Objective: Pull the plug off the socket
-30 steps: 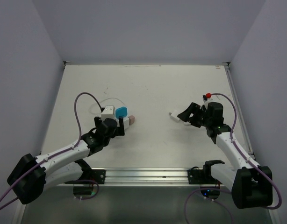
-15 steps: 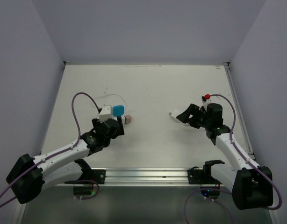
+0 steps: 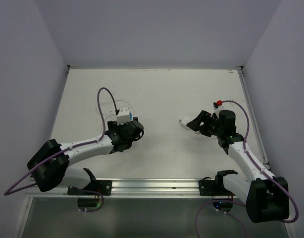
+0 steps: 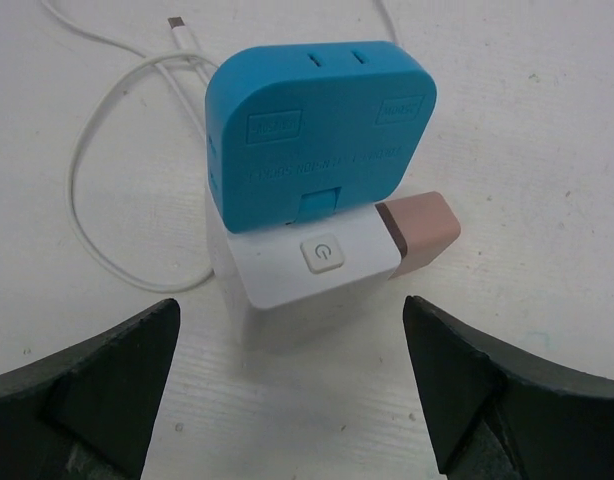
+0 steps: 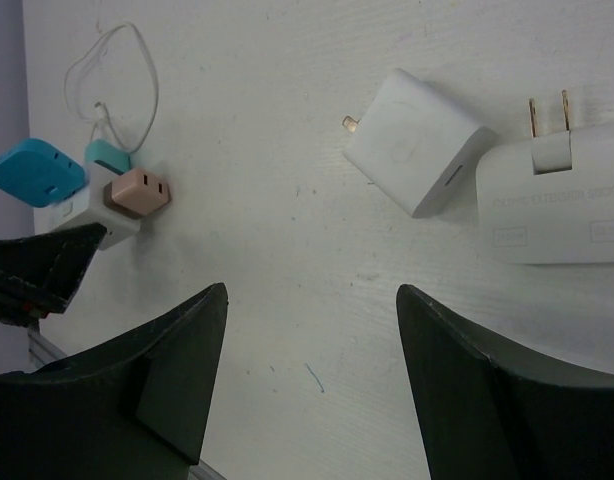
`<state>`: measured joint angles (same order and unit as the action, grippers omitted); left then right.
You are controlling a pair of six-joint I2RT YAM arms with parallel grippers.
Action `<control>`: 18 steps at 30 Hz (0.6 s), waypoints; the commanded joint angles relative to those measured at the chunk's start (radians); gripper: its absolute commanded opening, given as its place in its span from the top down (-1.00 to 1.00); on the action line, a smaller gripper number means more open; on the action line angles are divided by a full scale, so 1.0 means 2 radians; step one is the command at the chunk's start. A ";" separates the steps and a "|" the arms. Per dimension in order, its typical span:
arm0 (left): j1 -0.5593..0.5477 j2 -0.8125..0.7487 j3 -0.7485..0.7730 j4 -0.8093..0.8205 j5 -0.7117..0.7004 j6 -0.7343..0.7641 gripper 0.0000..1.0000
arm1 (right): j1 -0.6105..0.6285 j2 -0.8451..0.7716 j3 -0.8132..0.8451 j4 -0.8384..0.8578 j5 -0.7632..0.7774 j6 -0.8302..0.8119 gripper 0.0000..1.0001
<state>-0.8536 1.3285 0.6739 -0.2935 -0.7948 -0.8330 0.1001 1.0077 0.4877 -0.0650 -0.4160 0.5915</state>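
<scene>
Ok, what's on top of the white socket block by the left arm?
A blue plug sits on the socket, covering most of its top; a power button shows in front. The plug's prongs are hidden inside.

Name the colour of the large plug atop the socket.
The plug is bright blue, shown best in the left wrist view.
</scene>
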 commanded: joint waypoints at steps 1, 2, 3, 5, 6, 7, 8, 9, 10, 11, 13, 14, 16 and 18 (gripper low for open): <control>-0.003 0.032 0.037 -0.015 -0.054 -0.033 -0.92 | 0.003 -0.003 0.000 0.023 -0.017 0.008 -0.44; -0.003 0.039 0.042 -0.020 -0.063 -0.037 -0.90 | 0.003 -0.003 0.000 0.025 -0.018 0.010 -0.44; -0.003 0.046 0.049 -0.026 -0.067 -0.041 -0.89 | 0.003 -0.002 0.000 0.025 -0.018 0.010 -0.44; -0.003 0.064 0.054 -0.030 -0.076 -0.043 -0.85 | 0.003 -0.001 -0.001 0.027 -0.019 0.010 -0.44; -0.003 0.068 0.058 -0.031 -0.077 -0.044 -0.83 | 0.004 -0.001 -0.002 0.027 -0.020 0.010 -0.44; -0.003 0.075 0.059 -0.034 -0.080 -0.046 -0.82 | 0.003 -0.001 -0.002 0.028 -0.020 0.010 -0.44; -0.002 0.077 0.060 -0.037 -0.086 -0.050 -0.80 | 0.003 -0.001 -0.003 0.028 -0.020 0.010 -0.44; -0.002 0.079 0.061 -0.041 -0.088 -0.054 -0.76 | 0.003 -0.001 -0.003 0.029 -0.021 0.011 -0.44; -0.001 0.080 0.060 -0.043 -0.089 -0.056 -0.75 | 0.003 -0.001 -0.004 0.029 -0.021 0.011 -0.44; -0.001 0.082 0.061 -0.045 -0.093 -0.058 -0.73 | 0.003 -0.001 -0.004 0.029 -0.021 0.011 -0.44; -0.001 0.084 0.060 -0.047 -0.096 -0.059 -0.68 | 0.003 -0.001 -0.005 0.029 -0.021 0.011 -0.44; 0.000 0.083 0.059 -0.047 -0.097 -0.059 -0.65 | 0.003 -0.001 -0.006 0.029 -0.021 0.013 -0.44; 0.000 0.084 0.057 -0.044 -0.097 -0.059 -0.51 | 0.003 -0.001 -0.007 0.030 -0.023 0.013 -0.44; 0.000 0.083 0.052 -0.036 -0.092 -0.053 -0.30 | 0.003 -0.001 -0.005 0.029 -0.026 0.013 -0.44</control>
<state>-0.8532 1.4914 0.7631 -0.3710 -0.9154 -0.9108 0.1001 1.0077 0.4820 -0.0364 -0.4400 0.6098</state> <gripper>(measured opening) 0.705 0.723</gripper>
